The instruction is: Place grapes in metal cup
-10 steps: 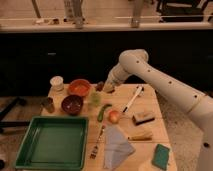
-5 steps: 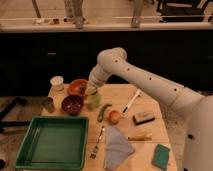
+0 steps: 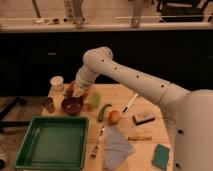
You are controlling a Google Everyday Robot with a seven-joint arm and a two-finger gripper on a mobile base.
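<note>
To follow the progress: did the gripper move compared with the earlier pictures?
Yes. The gripper moved left, from near the translucent green cup to over the bowls, toward the white lidded container.

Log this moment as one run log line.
gripper: over the dark bowl | metal cup: left of bowl, untouched | grapes: not visible

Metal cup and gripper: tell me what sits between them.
In the camera view, the dark bowl lies between the metal cup at the table's left edge and the gripper, which hovers over the bowls.

Dim warm feed on my end, worktop (image 3: 150, 100) lit from above, background near black, claw (image 3: 75, 91) murky over left dark bowl (image 3: 72, 106)
</note>
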